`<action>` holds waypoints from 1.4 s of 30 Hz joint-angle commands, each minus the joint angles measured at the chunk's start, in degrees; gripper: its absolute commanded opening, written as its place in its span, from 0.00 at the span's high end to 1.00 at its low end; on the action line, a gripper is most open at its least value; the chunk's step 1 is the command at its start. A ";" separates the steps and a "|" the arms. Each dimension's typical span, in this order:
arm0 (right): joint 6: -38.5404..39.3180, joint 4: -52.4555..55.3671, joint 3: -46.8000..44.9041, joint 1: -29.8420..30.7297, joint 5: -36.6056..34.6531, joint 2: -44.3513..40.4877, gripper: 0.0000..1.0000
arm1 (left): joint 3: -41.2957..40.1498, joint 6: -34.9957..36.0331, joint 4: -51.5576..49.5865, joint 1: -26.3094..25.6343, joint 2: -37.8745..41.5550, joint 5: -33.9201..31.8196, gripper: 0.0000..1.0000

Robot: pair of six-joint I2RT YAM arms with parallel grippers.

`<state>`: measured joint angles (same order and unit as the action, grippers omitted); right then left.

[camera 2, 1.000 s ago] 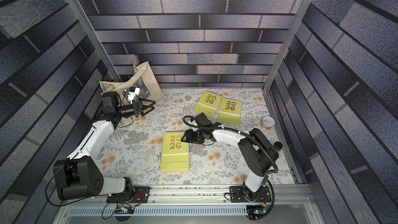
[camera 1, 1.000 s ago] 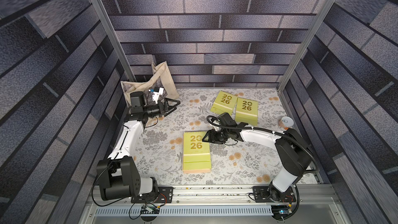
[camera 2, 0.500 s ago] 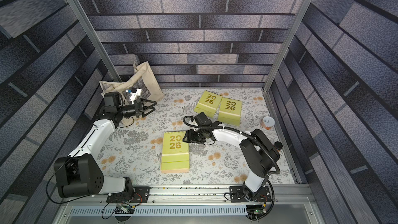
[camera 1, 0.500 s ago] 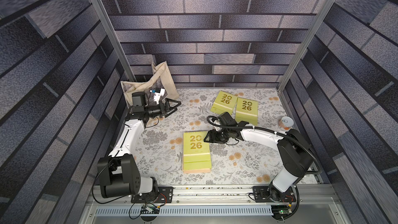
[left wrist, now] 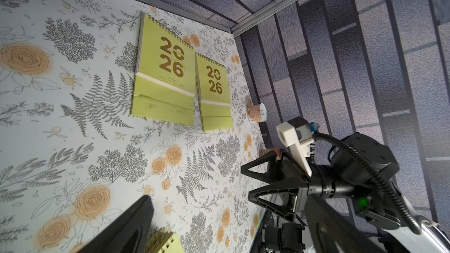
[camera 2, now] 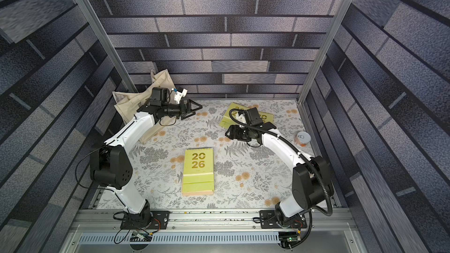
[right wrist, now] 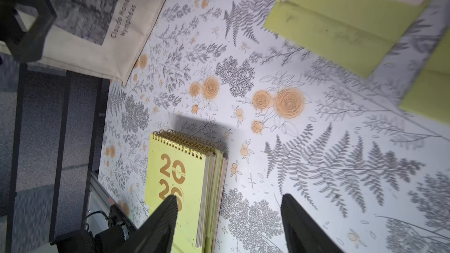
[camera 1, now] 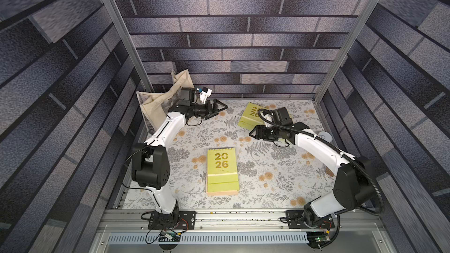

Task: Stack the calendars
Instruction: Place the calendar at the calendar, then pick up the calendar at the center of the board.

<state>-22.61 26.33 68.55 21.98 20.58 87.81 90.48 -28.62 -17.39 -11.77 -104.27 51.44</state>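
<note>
Between placements: the stack [camera 1: 222, 171] is seen at table centre, left and right jaws are parted and empty, and two loose green calendars [left wrist: 168, 69] [left wrist: 214, 86] at the far edge are judged next to be grasped.

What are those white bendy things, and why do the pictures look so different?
They are two robot arms, fixed to the table's front edge. Each ends in a pincer: the left gripper and the right gripper. Both are open, holding nothing. Two nearly equal pictures look down from above. The other two come from little cameras on the arms' wrists, so they look tilted. On the flowery cloth lies a stack of calendars, green on top. Two more green calendars lie flat side by side at the back. A cloth bag slumps in the far corner, and a small can stands by the wall.
</note>
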 commanded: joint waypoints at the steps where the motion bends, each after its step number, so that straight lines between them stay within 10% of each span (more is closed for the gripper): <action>1: 4.01 3.99 2.65 -5.16 -0.67 -0.57 0.27 | 7.44 -1.02 -0.80 -2.92 -5.80 -4.94 0.00; 20: 7.01 -2.90 11.48 -24.97 1.31 17.27 0.14 | 71.06 -11.73 -14.97 -17.94 -53.00 -8.52 0.00; 42: 8.45 -7.74 13.33 -30.18 1.51 27.76 0.06 | 71.89 -17.46 -6.94 -21.69 -61.43 -12.61 0.00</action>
<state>-15.31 19.64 79.96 -8.14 21.69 114.26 160.46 -44.12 -27.07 -33.04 -164.44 39.75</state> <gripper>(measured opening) 0.943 0.998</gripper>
